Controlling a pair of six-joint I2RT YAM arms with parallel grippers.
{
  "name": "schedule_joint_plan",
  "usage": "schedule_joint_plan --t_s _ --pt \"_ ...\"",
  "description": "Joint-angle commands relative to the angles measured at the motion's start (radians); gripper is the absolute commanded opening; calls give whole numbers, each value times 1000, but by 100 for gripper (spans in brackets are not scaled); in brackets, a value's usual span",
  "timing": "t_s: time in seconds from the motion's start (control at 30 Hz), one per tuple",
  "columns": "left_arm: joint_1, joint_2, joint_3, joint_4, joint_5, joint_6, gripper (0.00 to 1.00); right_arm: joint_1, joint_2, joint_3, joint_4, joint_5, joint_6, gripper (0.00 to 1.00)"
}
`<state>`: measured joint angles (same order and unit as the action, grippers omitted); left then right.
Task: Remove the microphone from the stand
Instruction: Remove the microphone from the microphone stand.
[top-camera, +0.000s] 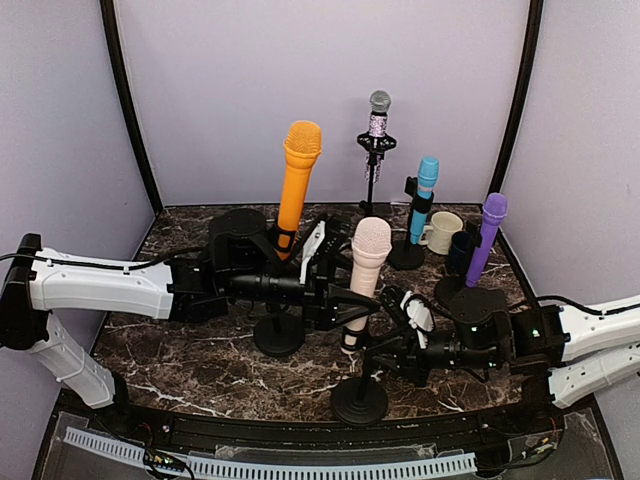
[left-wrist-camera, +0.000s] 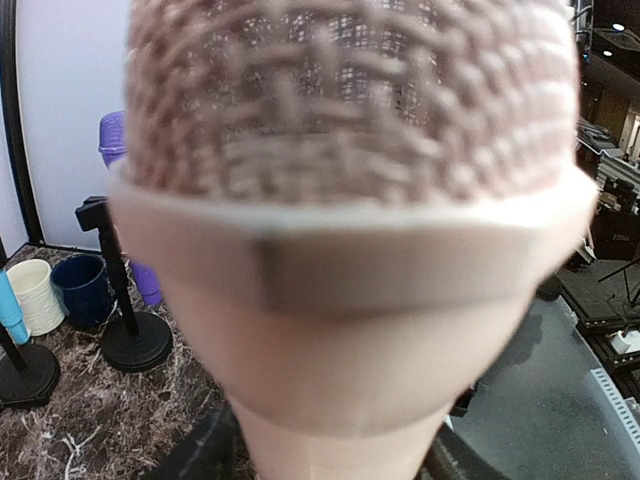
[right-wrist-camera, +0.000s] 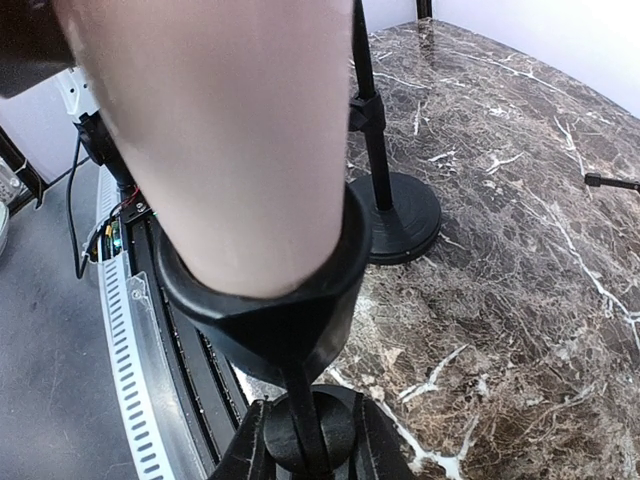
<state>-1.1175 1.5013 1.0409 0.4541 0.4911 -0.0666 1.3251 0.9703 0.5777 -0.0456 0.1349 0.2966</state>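
A pale pink microphone (top-camera: 368, 255) stands upright in the black clip (right-wrist-camera: 290, 320) of a round-based stand (top-camera: 359, 400) at the front middle of the table. Its mesh head fills the left wrist view (left-wrist-camera: 350, 200). My left gripper (top-camera: 345, 300) reaches in from the left at handle height. It is open, with a dark finger low on each side of the handle (left-wrist-camera: 335, 460). My right gripper (top-camera: 380, 350) comes from the right, below the clip. It is shut on the stand's round joint knob (right-wrist-camera: 312, 445) under the pink handle (right-wrist-camera: 220, 130).
An orange microphone (top-camera: 300, 170) on its stand (top-camera: 278, 335) sits just behind my left gripper. Silver (top-camera: 378, 110), blue (top-camera: 424, 195) and purple (top-camera: 488, 235) microphones stand at the back right beside a cream mug (top-camera: 443, 230) and a dark cup (top-camera: 460, 250).
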Motion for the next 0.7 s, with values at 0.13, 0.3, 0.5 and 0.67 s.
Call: schedule_joint_plan --t_s 0.13,0.3,0.5,0.67 --pt "-2 -49 14 -16 -30 -12 39 8 18 10 -46 50 6 0" --pt "-2 -73 -2 -20 -37 -21 18 7 24 12 -69 74 11 0" --pt "-2 -83 16 -50 -30 -9 0 19 81 14 -98 104 27 0" --pt "9 -87 41 -72 -19 5 0 33 136 4 -112 125 46 0"
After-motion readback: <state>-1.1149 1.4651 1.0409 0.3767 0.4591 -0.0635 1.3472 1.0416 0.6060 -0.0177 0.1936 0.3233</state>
